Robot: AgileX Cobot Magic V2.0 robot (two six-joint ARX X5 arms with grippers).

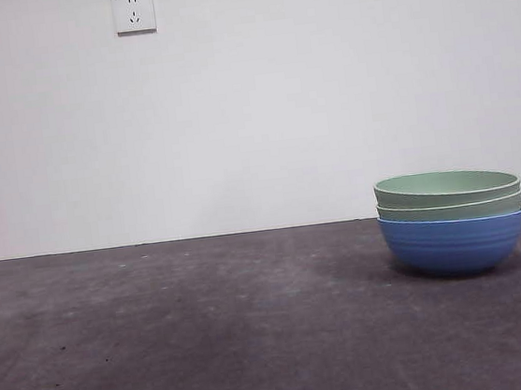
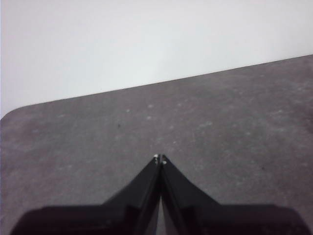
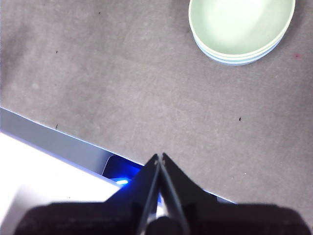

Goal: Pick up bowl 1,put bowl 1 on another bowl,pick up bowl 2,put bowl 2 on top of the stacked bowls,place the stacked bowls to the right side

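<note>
Seemingly done, the stacked bowls (image 1: 452,220) sit at the table's (image 1: 211,342) right; left gripper (image 2: 160,158) and right gripper (image 3: 160,156) are closed, empty; any stray arm sweep could topple them.

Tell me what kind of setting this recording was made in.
Probably an indoor lab or test bench: a bare dark table against a plain white wall with two wall sockets, and only the stacked bowls on it.

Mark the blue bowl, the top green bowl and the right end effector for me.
blue bowl (image 1: 454,243), front view, on its ribbed outer wall.
top green bowl (image 1: 446,184), front view, on its inner wall.
right end effector (image 3: 160,156), right wrist view, between its shut tips.
</note>
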